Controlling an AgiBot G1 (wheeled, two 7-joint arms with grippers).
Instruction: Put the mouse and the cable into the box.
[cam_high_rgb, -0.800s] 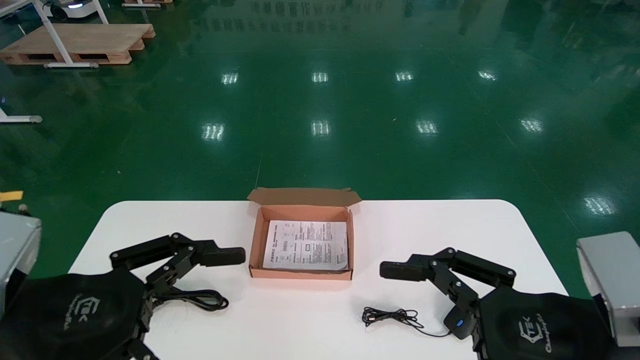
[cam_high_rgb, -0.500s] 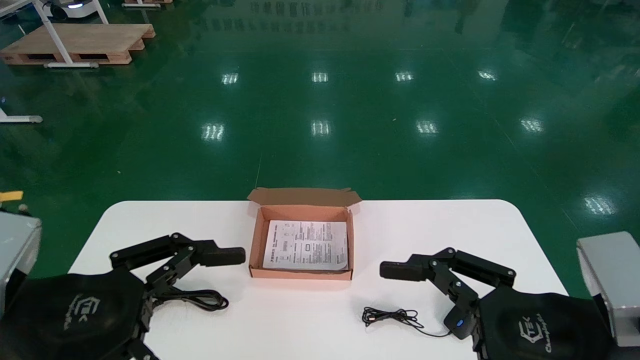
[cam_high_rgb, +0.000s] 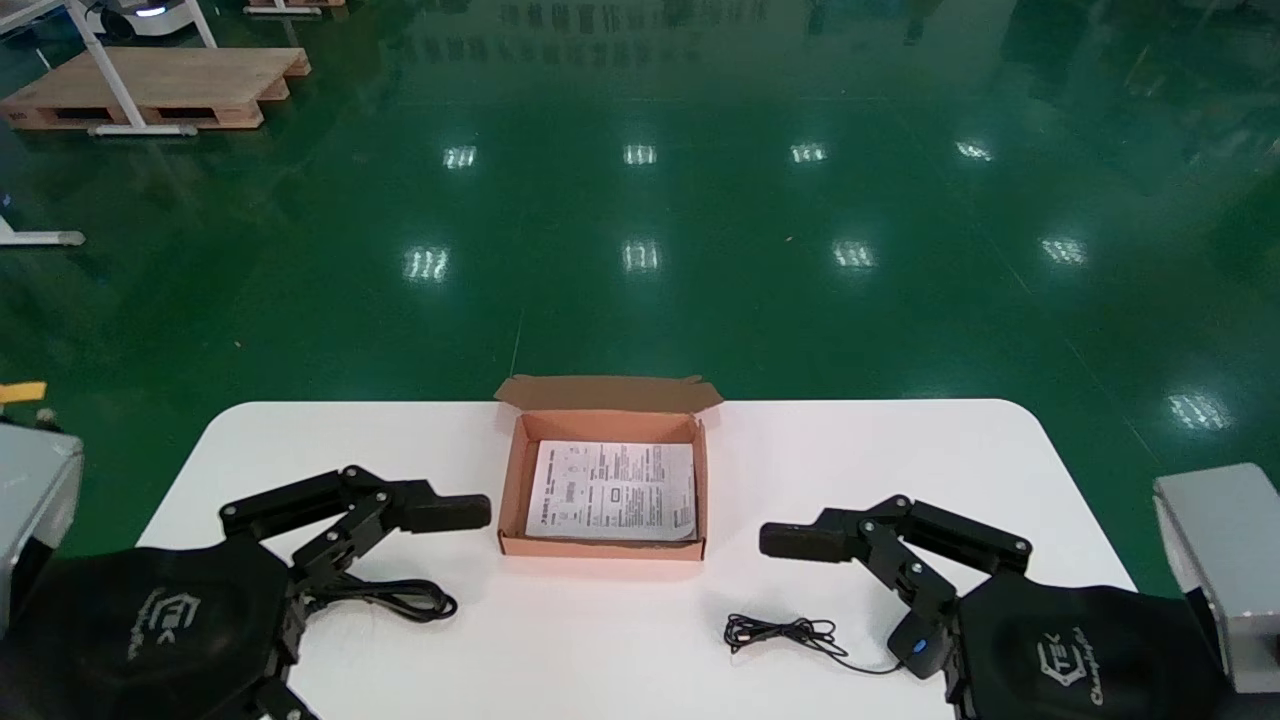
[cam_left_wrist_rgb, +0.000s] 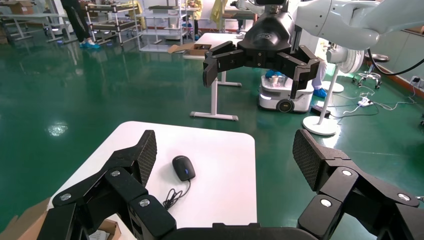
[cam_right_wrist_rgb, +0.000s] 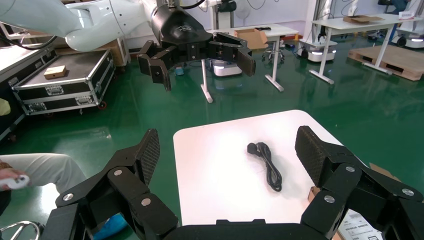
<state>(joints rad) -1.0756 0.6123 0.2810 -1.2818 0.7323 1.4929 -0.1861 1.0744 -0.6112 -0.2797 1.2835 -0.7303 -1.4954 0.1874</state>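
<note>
Both spread wide: left tool (cam_left_wrist_rgb: 226, 152) and right tool (cam_right_wrist_rgb: 227, 150); black mouse (cam_left_wrist_rgb: 183, 167), looped black cable (cam_right_wrist_rgb: 267, 165), open box (cam_high_rgb: 512, 480).

The box (cam_high_rgb: 510, 480) sits on the table (cam_high_rgb: 800, 450) at its middle, toward the far edge, with a paper sheet (cam_high_rgb: 612, 490) lying in it. The cable (cam_high_rgb: 400, 598) lies nearer the front, left of the box. The mouse (cam_high_rgb: 916, 645) lies front right, its wire (cam_high_rgb: 785, 633) bunched to its left.

Mouse (cam_high_rgb: 917, 645) mostly hidden behind right end effector (cam_right_wrist_rgb: 229, 155); leaflet (cam_high_rgb: 612, 490) print unreadable.
</note>
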